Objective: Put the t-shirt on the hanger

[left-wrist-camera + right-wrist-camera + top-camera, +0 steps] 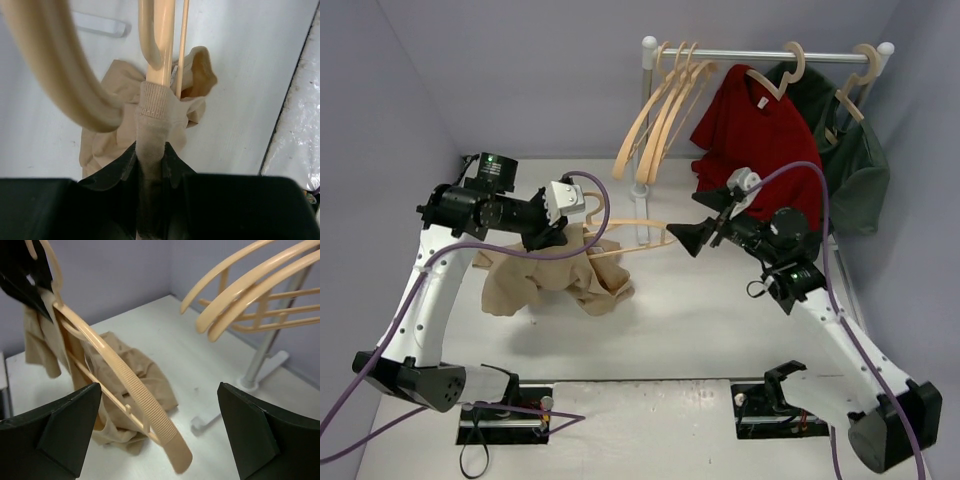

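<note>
My left gripper point(552, 238) point(151, 155) is shut on the ribbed collar of the tan t-shirt point(545, 282) point(102, 147), which is wrapped around one arm of the pale wooden hanger point(630, 228) point(161, 45). The rest of the t-shirt hangs bunched below, down to the table. In the right wrist view the hanger's other arm point(135, 390) runs bare and ribbed, out of the t-shirt point(142, 372). Its tip lies between the wide-apart fingers point(65, 435) of my right gripper point(685, 240) point(160, 435), which is open and touches nothing.
A metal rack point(760, 55) stands at the back right with several spare wooden hangers point(660, 110) point(250, 295), a dark red t-shirt point(760, 140) and a dark green garment point(855, 160). The rack's foot point(260, 370) stands just beyond the right gripper.
</note>
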You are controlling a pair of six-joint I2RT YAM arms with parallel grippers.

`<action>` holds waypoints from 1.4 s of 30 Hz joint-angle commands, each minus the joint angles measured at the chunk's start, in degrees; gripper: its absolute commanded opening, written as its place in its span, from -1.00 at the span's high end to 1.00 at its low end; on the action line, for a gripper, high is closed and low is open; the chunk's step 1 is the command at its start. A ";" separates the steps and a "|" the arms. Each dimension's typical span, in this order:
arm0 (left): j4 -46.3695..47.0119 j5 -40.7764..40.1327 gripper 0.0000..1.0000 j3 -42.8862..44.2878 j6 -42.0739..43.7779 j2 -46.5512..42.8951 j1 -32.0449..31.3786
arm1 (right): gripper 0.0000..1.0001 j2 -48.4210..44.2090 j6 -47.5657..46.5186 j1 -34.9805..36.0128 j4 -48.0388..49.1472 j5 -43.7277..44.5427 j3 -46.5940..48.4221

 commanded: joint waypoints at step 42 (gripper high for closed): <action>26.84 -9.46 1.00 -18.28 -25.33 -19.09 -1.59 | 0.03 25.59 35.14 34.60 14.68 59.01 -2.75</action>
